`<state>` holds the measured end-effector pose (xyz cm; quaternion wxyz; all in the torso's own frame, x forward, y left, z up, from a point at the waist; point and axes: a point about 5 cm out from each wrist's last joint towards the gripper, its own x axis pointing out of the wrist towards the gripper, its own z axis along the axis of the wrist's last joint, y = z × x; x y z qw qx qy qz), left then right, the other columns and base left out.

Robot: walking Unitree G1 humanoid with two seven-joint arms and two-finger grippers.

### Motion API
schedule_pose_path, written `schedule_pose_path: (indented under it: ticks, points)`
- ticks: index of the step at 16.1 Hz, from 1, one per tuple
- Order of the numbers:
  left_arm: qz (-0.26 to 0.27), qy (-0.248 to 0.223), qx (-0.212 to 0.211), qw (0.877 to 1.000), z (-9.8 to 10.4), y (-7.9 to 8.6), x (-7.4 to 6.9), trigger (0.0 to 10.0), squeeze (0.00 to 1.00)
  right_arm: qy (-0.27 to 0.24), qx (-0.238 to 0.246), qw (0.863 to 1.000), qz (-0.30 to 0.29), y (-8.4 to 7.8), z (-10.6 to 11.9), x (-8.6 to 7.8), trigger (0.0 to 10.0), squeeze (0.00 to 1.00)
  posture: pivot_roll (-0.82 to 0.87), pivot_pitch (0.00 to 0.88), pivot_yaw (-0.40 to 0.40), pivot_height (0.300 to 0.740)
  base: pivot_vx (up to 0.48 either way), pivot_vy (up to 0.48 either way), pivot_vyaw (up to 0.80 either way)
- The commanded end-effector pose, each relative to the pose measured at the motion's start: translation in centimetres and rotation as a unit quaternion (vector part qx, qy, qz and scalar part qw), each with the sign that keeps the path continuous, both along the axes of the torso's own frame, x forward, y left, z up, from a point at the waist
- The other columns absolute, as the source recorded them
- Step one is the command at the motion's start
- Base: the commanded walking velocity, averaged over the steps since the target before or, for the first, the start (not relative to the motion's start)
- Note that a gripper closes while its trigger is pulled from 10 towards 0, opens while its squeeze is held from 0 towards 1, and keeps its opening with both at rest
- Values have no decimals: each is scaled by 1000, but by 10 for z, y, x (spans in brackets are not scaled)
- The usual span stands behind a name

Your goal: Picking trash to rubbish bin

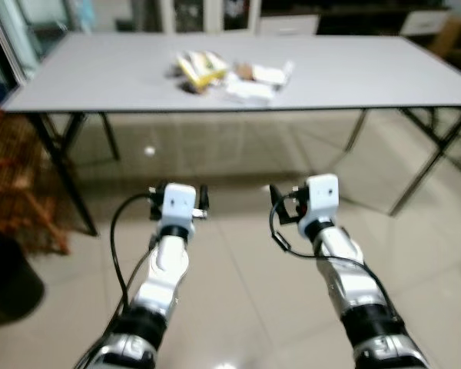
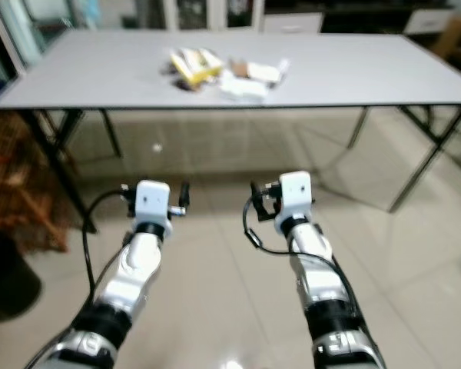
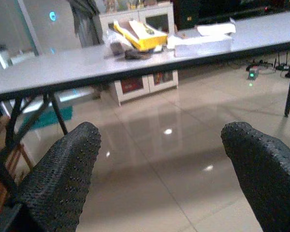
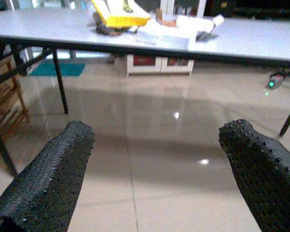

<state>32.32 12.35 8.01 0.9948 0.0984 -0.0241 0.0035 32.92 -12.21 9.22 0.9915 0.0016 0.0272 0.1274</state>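
A tiled room, a long grey counter (image 1: 84, 84) ahead, and the trash still waiting on top of it.

The litter sits bunched near the middle of the counter: a yellow carton (image 1: 201, 68) with white wrappers (image 1: 250, 91) just beside it, gathered where either arm could reach once the robot stands close. Both arms are raised forward at waist height, well short of the counter edge, likely held ready for the approach. The left hand (image 3: 159, 159) has its fingers spread wide with nothing between them, and the right hand (image 4: 157, 154) is spread wide and empty too. A dark round bin (image 1: 8, 284) stands on the floor at the robot's left, beside a wicker piece (image 1: 19, 184), probably the place the trash should go.
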Motion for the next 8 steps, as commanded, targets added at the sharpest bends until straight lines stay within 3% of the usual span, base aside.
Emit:
schedule_pose_path:
  ticks: [1,6,8]
  points:
    - [7,-1,3,1000,2,2,2,10000,0,-3,2,1000,6,5,3,1,10000,0,24,37,-9,740,0,-270,0]
    - [17,7,-9,1000,1,5,2,10000,0,-2,2,1000,9,5,3,0,10000,0,25,39,-10,740,0,0,0]
    - [22,10,-8,1000,0,7,2,10000,0,-3,-4,1000,15,6,2,-1,10000,0,23,35,-8,740,291,0,0]
